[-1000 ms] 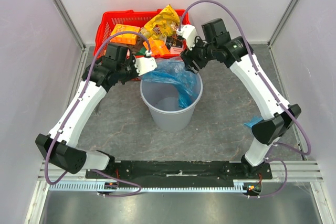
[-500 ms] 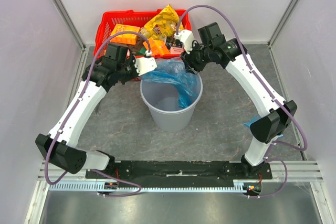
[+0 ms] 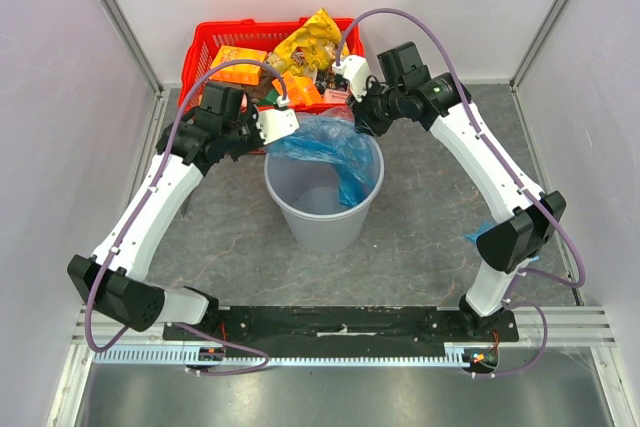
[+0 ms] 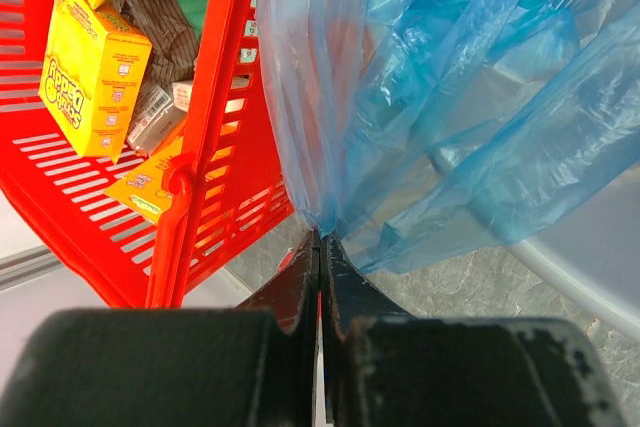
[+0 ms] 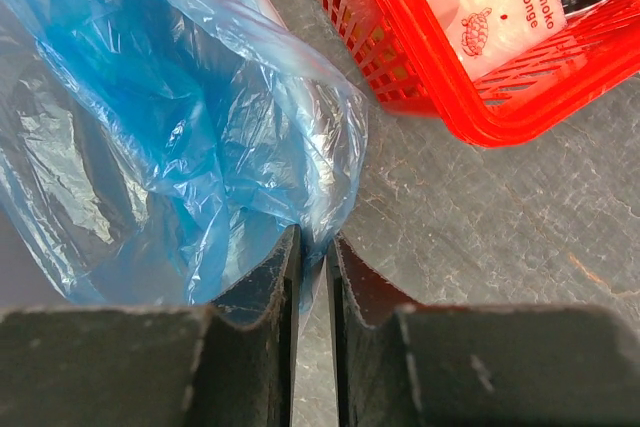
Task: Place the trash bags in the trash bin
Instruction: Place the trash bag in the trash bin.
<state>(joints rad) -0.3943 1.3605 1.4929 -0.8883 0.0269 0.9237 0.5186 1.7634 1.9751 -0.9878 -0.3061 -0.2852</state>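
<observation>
A blue trash bag [image 3: 335, 147] lies draped over the far rim of the grey trash bin [image 3: 318, 227], part of it hanging inside. My left gripper [image 4: 320, 237] is shut on the bag's edge [image 4: 450, 97] at the bin's back left, by the basket. My right gripper [image 5: 313, 237] is at the back right rim. Its jaws are closed down on a fold of the bag's film [image 5: 170, 117], with a thin gap still between the pads. From above, the right gripper [image 3: 358, 125] sits just over the rim.
The red mesh basket [image 3: 215, 47] with boxes and a yellow snack packet [image 3: 315, 37] stands right behind the bin, close to both grippers. A scrap of blue film [image 3: 478, 235] peeks out beside the right arm's elbow. Side walls enclose the table.
My right gripper has moved in a little toward the bin's back rim and its jaws have narrowed onto the bag's edge. The left arm has not moved.
</observation>
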